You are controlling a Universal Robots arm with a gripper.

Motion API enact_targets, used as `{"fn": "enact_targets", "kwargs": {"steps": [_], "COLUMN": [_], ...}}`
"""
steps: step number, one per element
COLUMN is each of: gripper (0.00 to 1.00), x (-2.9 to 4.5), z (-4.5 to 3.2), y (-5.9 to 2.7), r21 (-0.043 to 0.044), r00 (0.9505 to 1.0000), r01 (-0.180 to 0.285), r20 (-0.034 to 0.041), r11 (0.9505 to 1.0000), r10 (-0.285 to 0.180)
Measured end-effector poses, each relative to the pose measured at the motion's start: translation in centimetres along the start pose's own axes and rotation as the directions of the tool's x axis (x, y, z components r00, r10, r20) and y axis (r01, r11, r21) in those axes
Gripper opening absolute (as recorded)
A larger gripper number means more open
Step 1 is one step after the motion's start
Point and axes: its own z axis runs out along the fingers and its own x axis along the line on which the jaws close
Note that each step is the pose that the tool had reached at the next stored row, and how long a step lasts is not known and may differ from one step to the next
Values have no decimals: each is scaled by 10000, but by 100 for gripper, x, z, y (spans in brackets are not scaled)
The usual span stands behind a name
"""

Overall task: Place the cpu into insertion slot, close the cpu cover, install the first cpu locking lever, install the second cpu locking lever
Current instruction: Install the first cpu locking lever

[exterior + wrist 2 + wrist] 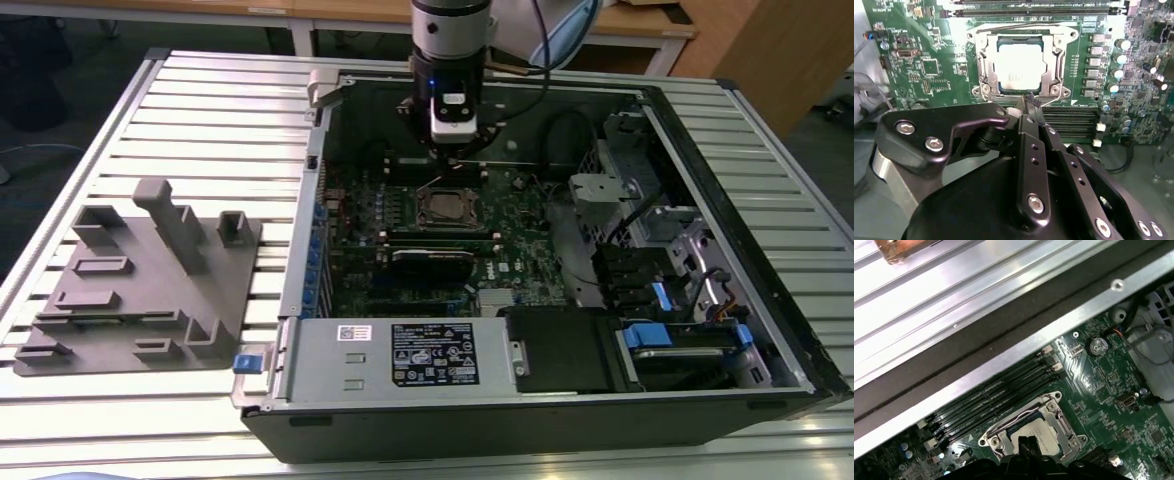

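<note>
My gripper (1030, 102): fingers pressed together, holding nothing, tips just above the insertion slot (1021, 62). Arm (451, 30): I have it standing upright over the open computer case (721, 250), wrist pointing straight down.

Directly below the tips: cpu (1019, 67), seated flat in the slot, silver top facing up. Cpu cover (985, 60): I see its frame lying down around the chip.

Around the slot: green motherboard (919, 70); black memory slots (994, 395) just beside.

Further out: ribbed metal table (200, 120) under the case; grey fixture block (140, 280) well apart, towards the exterior view's left. White label (430, 354) on the power supply: print too small for me to read.
</note>
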Motion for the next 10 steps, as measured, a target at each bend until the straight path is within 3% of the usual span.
{"fn": "enact_targets", "kwargs": {"steps": [10], "gripper": [11], "x": [30], "z": [33], "y": [58], "r21": [-5], "r00": [9995], "r01": [326], "r20": [0], "r11": [9995], "r10": [-326]}}
